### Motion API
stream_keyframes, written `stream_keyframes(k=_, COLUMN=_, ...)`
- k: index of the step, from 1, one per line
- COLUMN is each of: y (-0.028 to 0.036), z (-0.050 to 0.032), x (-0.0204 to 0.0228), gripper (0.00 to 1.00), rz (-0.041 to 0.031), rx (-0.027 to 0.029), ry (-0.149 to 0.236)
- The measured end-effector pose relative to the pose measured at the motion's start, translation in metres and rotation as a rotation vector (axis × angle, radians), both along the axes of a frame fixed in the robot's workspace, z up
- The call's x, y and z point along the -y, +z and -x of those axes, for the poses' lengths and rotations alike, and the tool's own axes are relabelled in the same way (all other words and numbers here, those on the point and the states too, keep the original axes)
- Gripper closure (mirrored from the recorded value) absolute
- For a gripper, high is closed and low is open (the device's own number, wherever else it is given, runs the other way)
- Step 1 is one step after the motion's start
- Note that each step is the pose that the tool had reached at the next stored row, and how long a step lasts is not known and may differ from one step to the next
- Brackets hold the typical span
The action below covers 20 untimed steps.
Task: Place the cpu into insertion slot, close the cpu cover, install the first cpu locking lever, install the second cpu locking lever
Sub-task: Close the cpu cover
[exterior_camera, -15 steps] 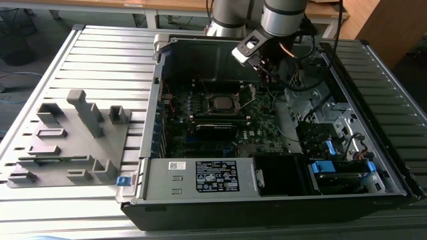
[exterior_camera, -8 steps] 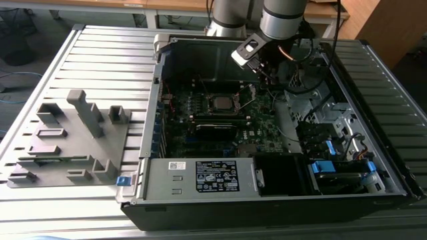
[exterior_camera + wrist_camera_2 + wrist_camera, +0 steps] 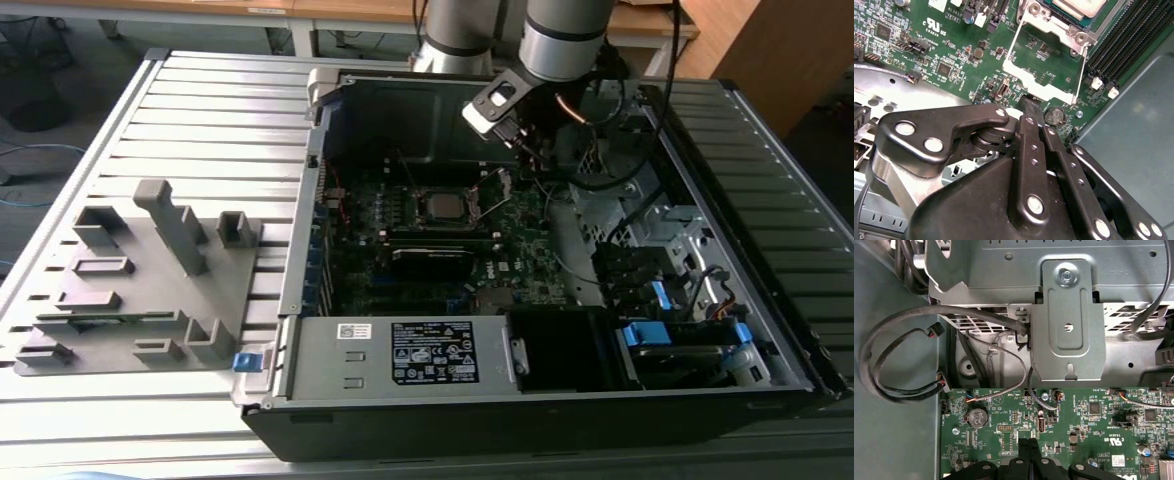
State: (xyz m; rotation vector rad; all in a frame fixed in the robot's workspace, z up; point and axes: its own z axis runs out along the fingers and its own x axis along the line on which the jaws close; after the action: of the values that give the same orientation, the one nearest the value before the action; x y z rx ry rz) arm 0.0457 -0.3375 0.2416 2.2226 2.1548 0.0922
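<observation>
The cpu (image 3: 445, 207) lies in its socket on the green motherboard (image 3: 954, 55) inside the open computer case; its silver top (image 3: 1079, 6) also shows in the second wrist view. The cpu cover (image 3: 1015, 50), a thin silvery frame, stands swung open off the socket, and the board shows through its square opening. My gripper (image 3: 525, 158) hangs over the board on the side of the socket toward the exterior view's right. Its black fingers are shut together. In the second wrist view the gripper (image 3: 1030, 106) has its tips right at the cover's free edge; I cannot tell whether they touch it.
A coin battery (image 3: 1055, 116) sits on the board just beside the fingertips. Memory slots (image 3: 1124, 35) run past the socket. Black cables (image 3: 904, 340) and a metal bracket (image 3: 1069, 325) lie beyond the board. A grey slotted fixture (image 3: 134, 290) stands at the exterior view's left.
</observation>
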Motion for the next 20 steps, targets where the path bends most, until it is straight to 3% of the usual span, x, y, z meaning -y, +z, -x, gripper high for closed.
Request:
stream_keyframes(k=10, y=-0.0010, z=0.0005, x=0.0000, gripper=0.89, rz=0.0000, rx=0.0000, ry=0.000)
stream_keyframes(k=20, y=-0.0014, z=0.0070, x=0.0000, gripper=0.89, rz=0.0000, rx=0.0000, ry=0.000)
